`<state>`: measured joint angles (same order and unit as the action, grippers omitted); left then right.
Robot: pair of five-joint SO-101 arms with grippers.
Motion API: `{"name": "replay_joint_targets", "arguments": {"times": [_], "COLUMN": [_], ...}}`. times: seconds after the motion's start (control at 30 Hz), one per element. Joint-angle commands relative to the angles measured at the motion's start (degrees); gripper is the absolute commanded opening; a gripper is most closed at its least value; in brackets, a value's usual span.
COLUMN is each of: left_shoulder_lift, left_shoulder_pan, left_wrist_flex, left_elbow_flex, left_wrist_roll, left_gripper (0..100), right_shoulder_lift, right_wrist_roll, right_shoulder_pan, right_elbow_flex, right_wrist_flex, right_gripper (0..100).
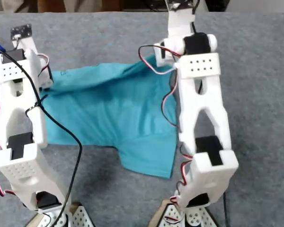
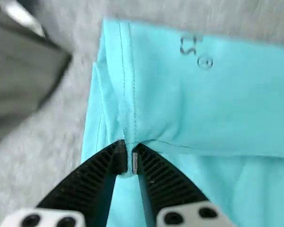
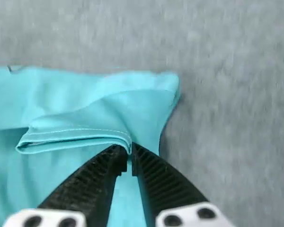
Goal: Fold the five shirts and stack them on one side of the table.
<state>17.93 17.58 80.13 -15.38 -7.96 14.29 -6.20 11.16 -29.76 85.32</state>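
Starting at the near side, I see a sleeve of the teal shirt (image 1: 109,118), which is spread on the grey desk (image 1: 255,94). At its far edge my left jaws are clenched on the hem, and my right jaws grasp a folded corner of the same shirt.

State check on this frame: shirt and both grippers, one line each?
teal shirt, lying on the grey table, far edge doubled over, one sleeve sticking out flat on the near side, fold not finished.
left gripper, jaws shut on the shirt's hem seam.
right gripper, jaws shut on a doubled-over corner of the shirt.
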Motion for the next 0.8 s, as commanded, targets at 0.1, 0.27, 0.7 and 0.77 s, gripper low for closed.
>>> {"name": "replay_joint_targets", "arguments": {"times": [0.1,0.27,0.7,0.77], "left_shoulder_lift": [-0.7,-0.7,-0.7,-0.7], "left_shoulder_pan": [3.2,5.5,10.9,11.6], "left_wrist_flex": [7.3,9.8,9.0,9.2], "left_elbow_flex": [-0.6,3.3,13.8,14.1], "left_wrist_roll": [-4.8,-8.8,-16.5,-17.0], "left_gripper": [2,2,2,2], "right_shoulder_lift": [-7.6,-15.9,-60.7,-67.5], "right_wrist_roll": [0.0,-0.1,-2.9,-4.8], "right_shoulder_pan": [0.8,2.0,2.9,2.9], "right_elbow_flex": [-2.0,10.4,71.8,78.1], "right_wrist_flex": [12.2,13.2,-10.3,-10.3], "right_gripper": [0.4,0.4,0.4,0.4]}}
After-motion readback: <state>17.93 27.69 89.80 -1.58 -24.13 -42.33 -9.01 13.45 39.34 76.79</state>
